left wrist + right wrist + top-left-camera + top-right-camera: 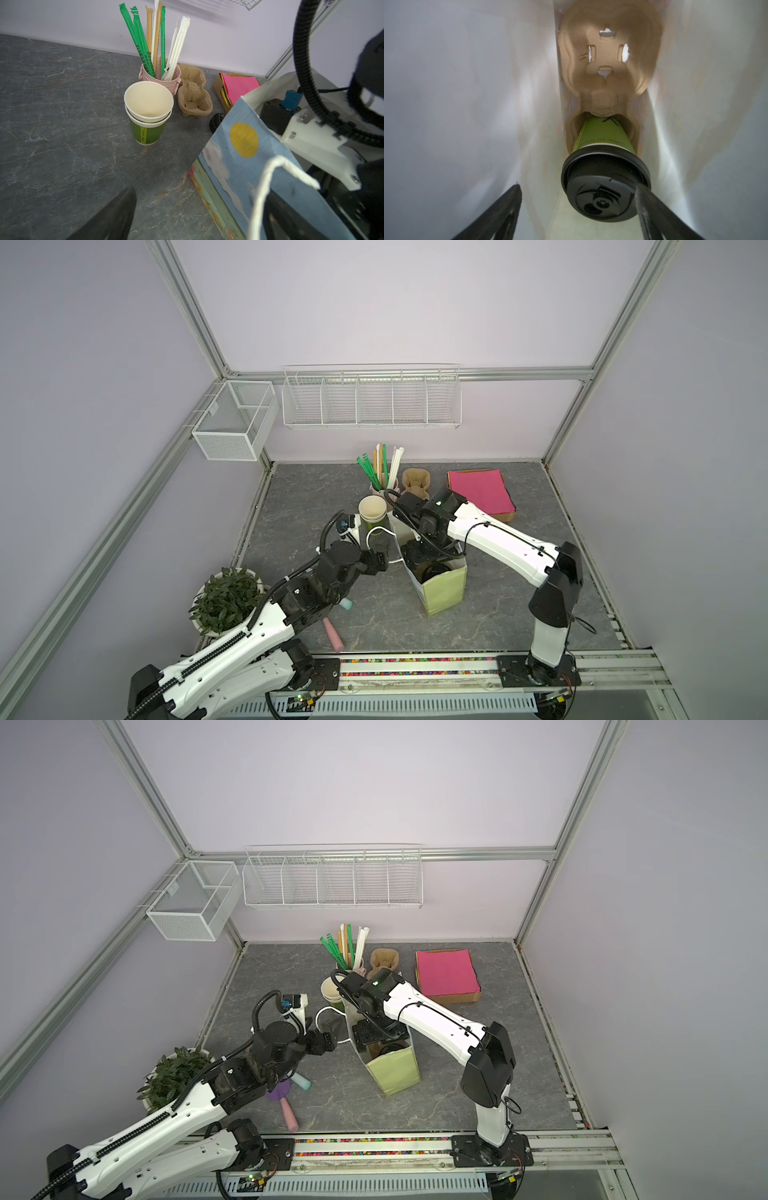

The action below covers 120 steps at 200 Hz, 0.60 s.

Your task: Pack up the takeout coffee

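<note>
The takeout coffee (602, 135) sits lidded in one cell of the pulp carrier (608, 52) inside the paper bag (444, 593); my right gripper (578, 187) hangs over it, jaws spread, holding nothing. One finger (652, 207) overlaps the lid (604, 182) at its rim, so a skewed exit could snag it and tip the cup. My left gripper (380, 562), spread and empty at the bag's nine o'clock in both top views, could drag the handle cord (260, 197).

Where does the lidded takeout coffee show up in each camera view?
A top view: takeout coffee, only its black lid, inside the paper bag's open mouth, mid-table.
A top view: same spot, in the bag.
Left wrist: not visible; the bag's blue side hides it.
Right wrist: lower centre, seated in the cup carrier.
Shared landmark: the paper bag.
</note>
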Motion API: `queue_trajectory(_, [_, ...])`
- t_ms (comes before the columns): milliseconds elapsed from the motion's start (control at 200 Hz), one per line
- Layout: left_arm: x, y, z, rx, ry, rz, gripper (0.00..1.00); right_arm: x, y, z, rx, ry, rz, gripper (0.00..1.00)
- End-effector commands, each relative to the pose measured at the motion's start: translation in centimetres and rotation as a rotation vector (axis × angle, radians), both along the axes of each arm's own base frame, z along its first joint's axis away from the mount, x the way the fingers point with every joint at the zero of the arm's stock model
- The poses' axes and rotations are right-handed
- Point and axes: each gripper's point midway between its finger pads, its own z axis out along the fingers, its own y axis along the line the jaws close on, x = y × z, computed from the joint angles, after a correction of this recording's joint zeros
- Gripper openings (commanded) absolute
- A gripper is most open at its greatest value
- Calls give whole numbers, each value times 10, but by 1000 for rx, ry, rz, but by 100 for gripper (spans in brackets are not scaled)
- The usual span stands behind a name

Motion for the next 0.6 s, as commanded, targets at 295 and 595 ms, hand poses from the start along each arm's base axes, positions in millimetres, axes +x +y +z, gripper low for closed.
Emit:
queue_trajectory(295, [-6, -5, 9, -24, -22, -44, 77, -3, 1, -13, -59, 53, 63, 88])
queue_trajectory(595, [-7, -20, 19, -53, 11, -85, 63, 3, 0, -11, -70, 36, 97, 88])
